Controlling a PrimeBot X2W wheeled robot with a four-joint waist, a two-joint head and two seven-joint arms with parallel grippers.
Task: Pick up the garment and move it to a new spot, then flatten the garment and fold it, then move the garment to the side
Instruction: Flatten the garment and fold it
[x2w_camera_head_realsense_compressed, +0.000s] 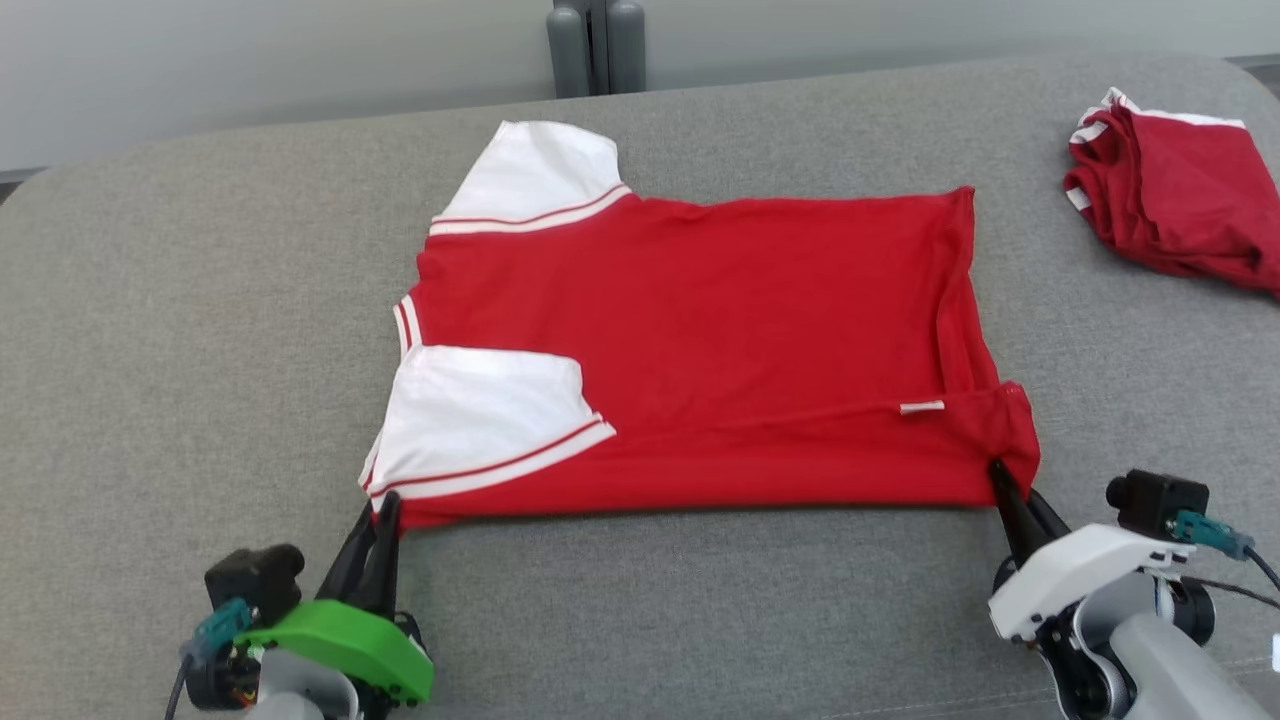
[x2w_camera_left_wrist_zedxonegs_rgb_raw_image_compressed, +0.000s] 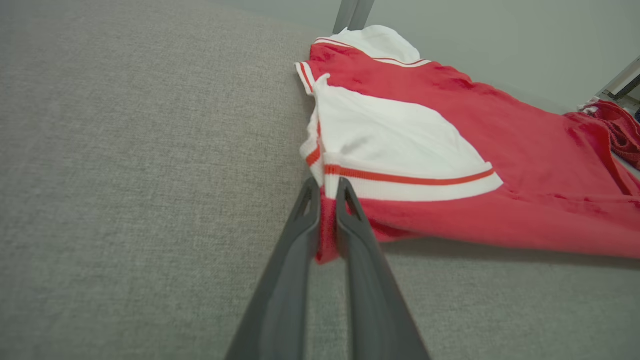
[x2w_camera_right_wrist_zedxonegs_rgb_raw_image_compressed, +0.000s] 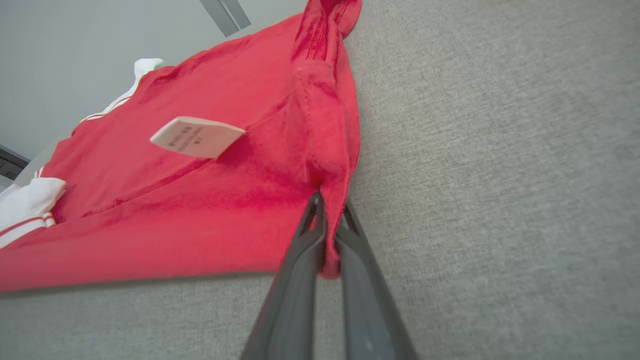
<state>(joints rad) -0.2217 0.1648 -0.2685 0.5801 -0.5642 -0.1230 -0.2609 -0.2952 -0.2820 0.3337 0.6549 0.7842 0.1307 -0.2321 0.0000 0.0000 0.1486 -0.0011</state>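
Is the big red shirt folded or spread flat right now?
Partly folded: the shirt lies flat, its near sleeve turned in over the body, the far sleeve sticking out.

We are pinching a corner of the red shirt (x2w_camera_right_wrist_zedxonegs_rgb_raw_image_compressed: 200, 225) with our right gripper (x2w_camera_right_wrist_zedxonegs_rgb_raw_image_compressed: 330, 207). Its white tag (x2w_camera_right_wrist_zedxonegs_rgb_raw_image_compressed: 197, 136) is sticking up. The shirt is lying on grey cloth (x2w_camera_right_wrist_zedxonegs_rgb_raw_image_compressed: 500, 175).

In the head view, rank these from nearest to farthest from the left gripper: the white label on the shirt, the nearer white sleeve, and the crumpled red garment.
From the left gripper, shut on the near corner of the shirt:
1. nearer white sleeve, just beyond it, at the shirt's left end.
2. white label, near the shirt's right end.
3. crumpled red garment, far right corner.
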